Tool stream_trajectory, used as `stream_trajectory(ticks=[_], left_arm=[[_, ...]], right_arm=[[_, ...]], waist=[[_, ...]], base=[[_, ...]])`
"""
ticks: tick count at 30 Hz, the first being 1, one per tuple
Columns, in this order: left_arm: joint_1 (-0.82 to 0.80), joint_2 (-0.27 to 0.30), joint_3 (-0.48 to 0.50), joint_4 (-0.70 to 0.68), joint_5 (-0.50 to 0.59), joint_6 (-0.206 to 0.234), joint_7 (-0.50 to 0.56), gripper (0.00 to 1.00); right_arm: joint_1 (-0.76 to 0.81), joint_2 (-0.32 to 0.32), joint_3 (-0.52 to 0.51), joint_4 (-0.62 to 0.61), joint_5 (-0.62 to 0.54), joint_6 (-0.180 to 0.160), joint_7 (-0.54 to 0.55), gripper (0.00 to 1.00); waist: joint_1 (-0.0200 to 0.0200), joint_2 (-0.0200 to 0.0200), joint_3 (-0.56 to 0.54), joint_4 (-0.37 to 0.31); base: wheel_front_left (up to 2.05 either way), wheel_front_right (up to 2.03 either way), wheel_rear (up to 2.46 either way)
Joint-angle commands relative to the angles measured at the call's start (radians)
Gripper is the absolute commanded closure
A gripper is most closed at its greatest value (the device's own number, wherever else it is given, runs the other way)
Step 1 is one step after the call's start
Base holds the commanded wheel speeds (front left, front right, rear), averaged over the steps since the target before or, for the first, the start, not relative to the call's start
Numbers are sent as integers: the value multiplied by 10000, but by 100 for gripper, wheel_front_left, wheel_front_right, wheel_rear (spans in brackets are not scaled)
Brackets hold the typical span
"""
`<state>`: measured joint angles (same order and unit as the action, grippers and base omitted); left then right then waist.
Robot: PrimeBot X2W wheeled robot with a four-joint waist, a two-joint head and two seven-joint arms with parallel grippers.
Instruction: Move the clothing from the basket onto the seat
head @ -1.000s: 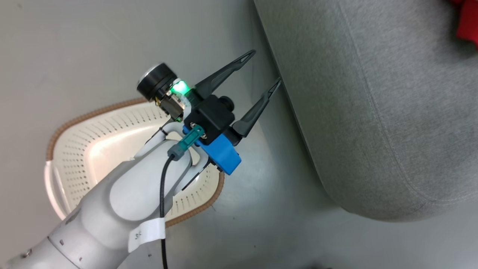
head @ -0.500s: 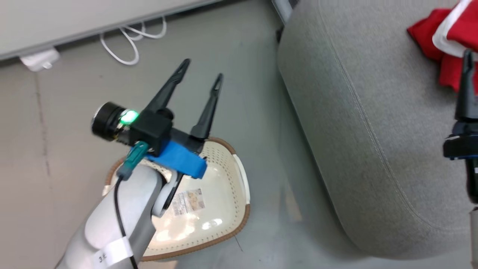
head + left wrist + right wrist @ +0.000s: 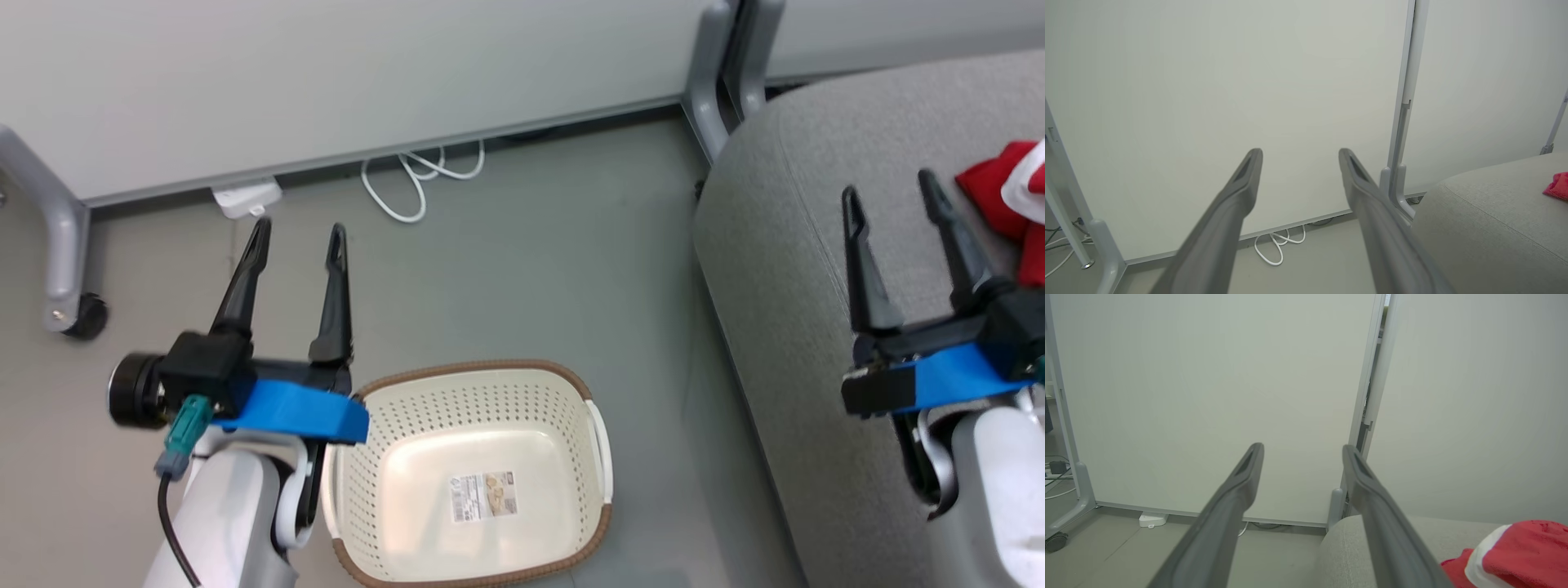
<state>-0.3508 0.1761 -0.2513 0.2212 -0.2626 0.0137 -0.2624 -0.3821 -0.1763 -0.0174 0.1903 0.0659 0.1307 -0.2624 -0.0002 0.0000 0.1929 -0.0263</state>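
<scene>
Leftmost, the left gripper (image 3: 299, 227) hangs over the floor just left of the basket (image 3: 482, 366), its fingers spread wide with nothing between them, pointing toward the wall panel. The basket stands upright on the floor: cream, perforated, brown-rimmed. Its bottom shows a label and no cloth at all. A strip of floor lies between it and the grey seat (image 3: 784, 245) to its right.

The right gripper (image 3: 888, 184) is over the seat, with its fingers likewise spread and empty. The clothing (image 3: 984, 192) lies on the seat just right of those fingers, apart from them. It is a bunched red heap with a white trim band. The picture's edge cuts it off, so its long axis cannot be told.

The right arm is much the nearer to the cloth, and the left is well apart from it. With the basket bare, the transfer looks still to be done. Any handling would likely fall to the right arm, reaching rightward along the seat.
</scene>
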Motion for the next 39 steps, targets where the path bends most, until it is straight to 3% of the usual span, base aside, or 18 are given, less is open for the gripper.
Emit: stream_trajectory(ticks=[1, 15, 39], left_arm=[[309, -103, 263, -21, 124, -93, -30, 0], [1972, -889, 1673, 273, 1027, -905, -33, 0], [2673, -1250, 2334, 598, 1548, -1298, -33, 0]], right_arm=[[312, 87, 42, 17, 76, 1, -37, 0], [2146, 642, -234, 481, 160, 1, -37, 0], [3111, 1070, -494, 892, 212, 1, -37, 0]], waist=[[2, 0, -381, 318], [2, 0, -1375, 815], [2, 0, -2066, 1178]], base=[[0, 0, 0], [0, 0, 0], [0, 0, 0]])
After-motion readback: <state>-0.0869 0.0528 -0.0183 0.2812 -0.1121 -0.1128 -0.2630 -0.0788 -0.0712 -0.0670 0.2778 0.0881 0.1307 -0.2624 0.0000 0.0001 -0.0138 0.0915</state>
